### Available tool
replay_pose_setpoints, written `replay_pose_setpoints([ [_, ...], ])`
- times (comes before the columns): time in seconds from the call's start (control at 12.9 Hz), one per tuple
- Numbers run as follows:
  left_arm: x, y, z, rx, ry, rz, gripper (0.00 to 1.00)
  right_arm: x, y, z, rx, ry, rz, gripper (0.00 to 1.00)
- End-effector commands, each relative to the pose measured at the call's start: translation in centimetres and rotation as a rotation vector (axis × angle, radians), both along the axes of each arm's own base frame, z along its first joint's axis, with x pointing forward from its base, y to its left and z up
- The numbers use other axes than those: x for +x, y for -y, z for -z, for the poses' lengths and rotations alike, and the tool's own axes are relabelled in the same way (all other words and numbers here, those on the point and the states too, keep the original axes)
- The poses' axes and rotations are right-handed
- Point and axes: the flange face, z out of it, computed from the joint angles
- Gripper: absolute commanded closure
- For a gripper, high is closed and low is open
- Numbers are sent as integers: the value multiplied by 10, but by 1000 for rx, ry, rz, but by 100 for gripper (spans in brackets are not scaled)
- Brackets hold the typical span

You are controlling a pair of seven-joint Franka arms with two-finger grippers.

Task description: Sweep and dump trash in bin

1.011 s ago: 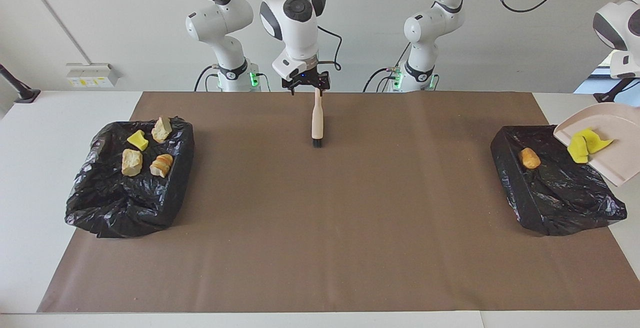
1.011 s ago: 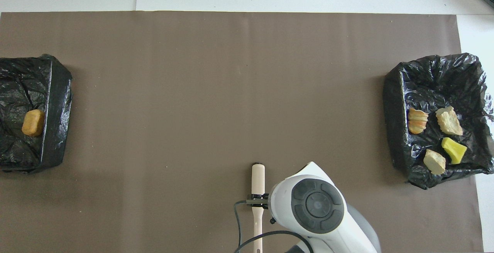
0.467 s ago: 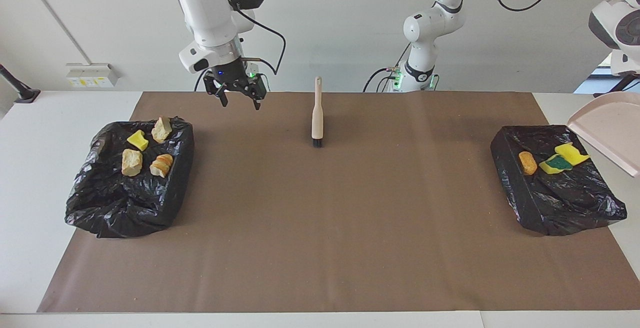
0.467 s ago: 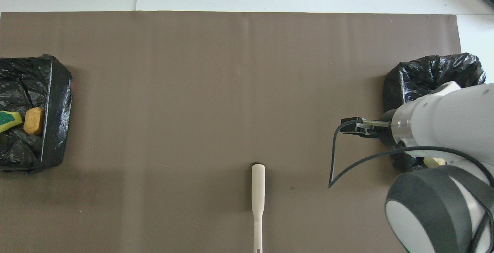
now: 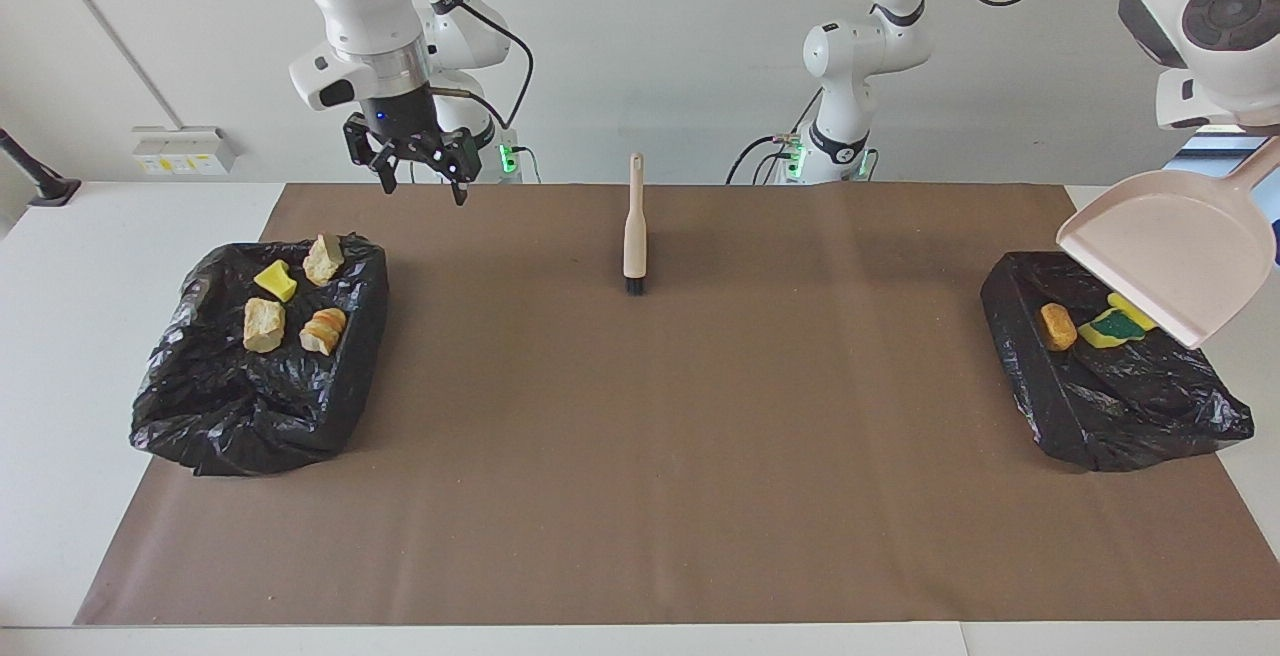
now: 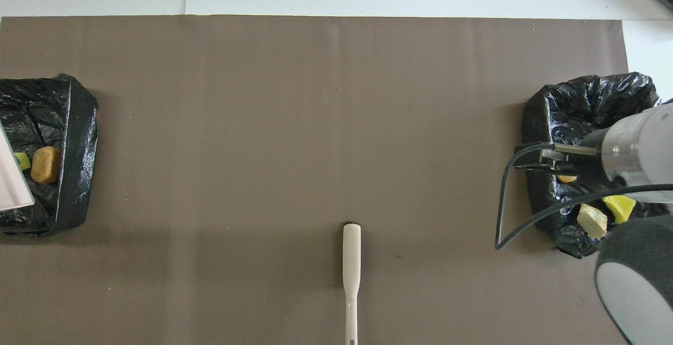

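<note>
Overhead, the right tool (image 5: 418,171) hung in the air with its fingers spread and nothing between them, above the brown mat (image 5: 640,496) just beside the bin (image 5: 250,406) at the right arm's end of the tabletop (image 5: 100,266). That bin, lined with a black bag, held four scraps of trash: a yellow sponge piece (image 5: 276,279), two pale rock-like lumps (image 5: 323,258) (image 5: 263,324) and a striped, ridged lump (image 5: 324,328). At the left arm's end, the left arm's wrist (image 5: 1210,26) held the pink dustpan (image 5: 1165,251) tilted above a second black-lined bin (image 5: 1110,416); the left tool itself was hidden at the frame edge (pressed nearly together, presumably on the dustpan's handle, though the grip could not be seen). In that second bin lay a brown cork-like cylinder (image 5: 1058,325) and, beside it toward the dustpan, a green-backed yellow sponge piece (image 5: 1110,329) with another yellow sponge scrap (image 5: 1132,311) touching it under the dustpan's lip. The beige hand brush (image 5: 634,231) lay by itself on the mat between the two bins, close to the robots, its dark bristles (image 5: 634,287) pointing away from them and its thin handle toward them.
</note>
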Motion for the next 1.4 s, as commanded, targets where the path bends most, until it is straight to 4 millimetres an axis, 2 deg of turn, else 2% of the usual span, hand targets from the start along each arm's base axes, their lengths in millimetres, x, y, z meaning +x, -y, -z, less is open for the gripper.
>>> replay_pose_setpoints([
  [0.0,1,64,23,-151,67,-126,100,-4,36,-41,-2,-15,-12,0],
  [0.16,2,125,40,-293,196,-291,100,-14,67,-59,2,-31,6,0],
  [0.31,1,174,49,-413,268,-433,100,-26,97,-68,22,-27,37,0],
  [0.39,4,214,66,-415,295,-484,100,-28,106,-69,25,-25,51,0],
  [0.47,4,252,76,-431,351,-548,100,-29,108,-68,26,-27,58,0],
  [0.62,-1,300,79,-539,396,-679,100,-27,111,-65,4,-27,7,0],
  [0.7,-7,337,91,-529,405,-699,100,-24,112,-63,-6,-28,-109,0],
  [0.78,-2,370,101,-520,441,-744,100,-17,115,-51,-20,-66,-180,0],
  [0.86,6,397,117,-498,459,-781,100,-11,117,-50,-25,-76,-177,0],
  [0.93,5,435,128,-497,473,-789,100,-8,114,-52,-22,-65,-182,0],
  [1.09,11,468,146,-553,519,-905,100,-11,111,-48,-16,-70,-182,0],
  [1.17,4,500,167,-566,524,-913,100,-13,114,-47,-22,-83,-177,0],
  [1.32,-4,529,181,-597,546,-927,100,-14,115,-50,-5,-70,-176,0],
])
